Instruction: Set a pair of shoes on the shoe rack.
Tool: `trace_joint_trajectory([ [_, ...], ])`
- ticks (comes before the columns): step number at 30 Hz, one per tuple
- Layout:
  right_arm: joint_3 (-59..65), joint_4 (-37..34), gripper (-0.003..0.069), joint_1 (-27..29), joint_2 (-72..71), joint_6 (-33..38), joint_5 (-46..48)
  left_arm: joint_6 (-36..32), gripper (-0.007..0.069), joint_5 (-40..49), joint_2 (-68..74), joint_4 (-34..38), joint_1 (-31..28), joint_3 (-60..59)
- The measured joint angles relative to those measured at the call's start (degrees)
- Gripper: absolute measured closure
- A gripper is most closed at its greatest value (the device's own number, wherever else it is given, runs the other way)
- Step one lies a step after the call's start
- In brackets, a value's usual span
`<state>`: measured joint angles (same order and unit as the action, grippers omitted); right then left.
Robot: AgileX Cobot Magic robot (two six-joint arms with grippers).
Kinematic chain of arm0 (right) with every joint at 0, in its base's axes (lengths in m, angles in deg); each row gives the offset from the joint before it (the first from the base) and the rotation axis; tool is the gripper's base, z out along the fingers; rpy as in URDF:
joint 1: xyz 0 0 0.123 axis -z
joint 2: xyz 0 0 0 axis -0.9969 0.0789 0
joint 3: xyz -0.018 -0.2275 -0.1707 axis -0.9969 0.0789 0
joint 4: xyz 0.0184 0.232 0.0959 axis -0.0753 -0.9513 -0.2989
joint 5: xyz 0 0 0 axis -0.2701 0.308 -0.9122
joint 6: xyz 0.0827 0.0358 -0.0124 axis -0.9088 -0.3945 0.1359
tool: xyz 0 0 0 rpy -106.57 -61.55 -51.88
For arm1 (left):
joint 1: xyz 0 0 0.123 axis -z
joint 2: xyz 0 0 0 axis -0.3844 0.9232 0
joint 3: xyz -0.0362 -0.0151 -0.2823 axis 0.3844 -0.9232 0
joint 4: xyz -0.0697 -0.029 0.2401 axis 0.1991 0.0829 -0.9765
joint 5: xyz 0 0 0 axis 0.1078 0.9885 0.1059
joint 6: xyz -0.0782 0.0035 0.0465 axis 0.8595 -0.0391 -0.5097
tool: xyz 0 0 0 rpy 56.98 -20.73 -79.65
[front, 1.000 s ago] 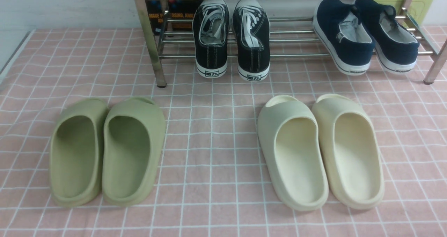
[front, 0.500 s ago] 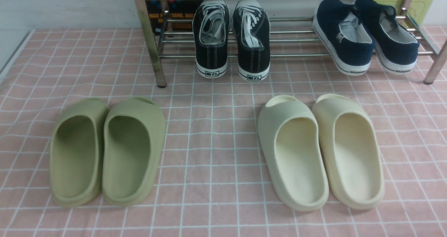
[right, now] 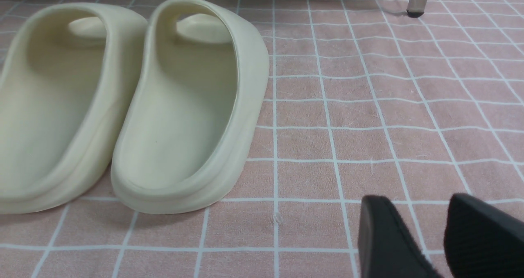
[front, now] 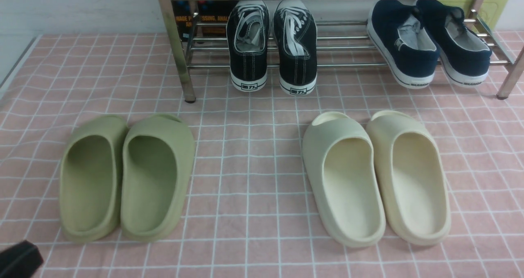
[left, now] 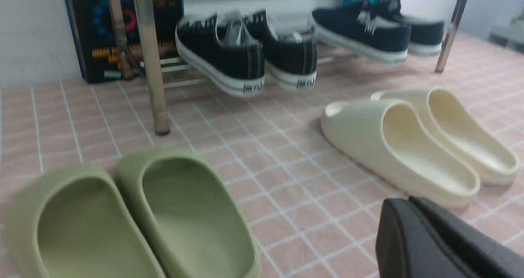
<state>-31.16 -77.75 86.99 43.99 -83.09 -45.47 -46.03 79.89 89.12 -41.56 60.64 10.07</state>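
Two black canvas sneakers [front: 271, 44] sit side by side on the chrome shoe rack [front: 335, 36], heels overhanging its front tube, beside navy slip-ons [front: 428, 40]. The left claw [front: 18, 259] shows only an edge, state unclear; the right claw [right: 438, 237] hangs slightly spread, empty.

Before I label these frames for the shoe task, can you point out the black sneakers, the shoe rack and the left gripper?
black sneakers [front: 247, 61], front view, heel of the left one.
shoe rack [front: 174, 40], front view, its front left upright post.
left gripper [front: 18, 259], front view, black tip at the frame's corner.
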Motion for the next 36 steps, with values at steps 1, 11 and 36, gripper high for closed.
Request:
trace_joint_trajectory([
  [1, 0.0, 0.0, 0.0419, 0.0, 0.0, 0.0, 0.0, 0.0, 0.0601, 0.0, 0.0, 0.0, 0.0, -1.9],
  [11, 0.0, -0.1, 0.0419, 0.0, 0.0, 0.0, 0.0, 0.0, 0.0595, -2.9, 0.0, 2.0, 0.0, -11.6],
  [36, 0.0, -0.1, 0.0419, 0.0, 0.0, 0.0, 0.0, -11.8, 0.0591, -30.1, 0.0, 8.8, -27.6, -19.2],
])
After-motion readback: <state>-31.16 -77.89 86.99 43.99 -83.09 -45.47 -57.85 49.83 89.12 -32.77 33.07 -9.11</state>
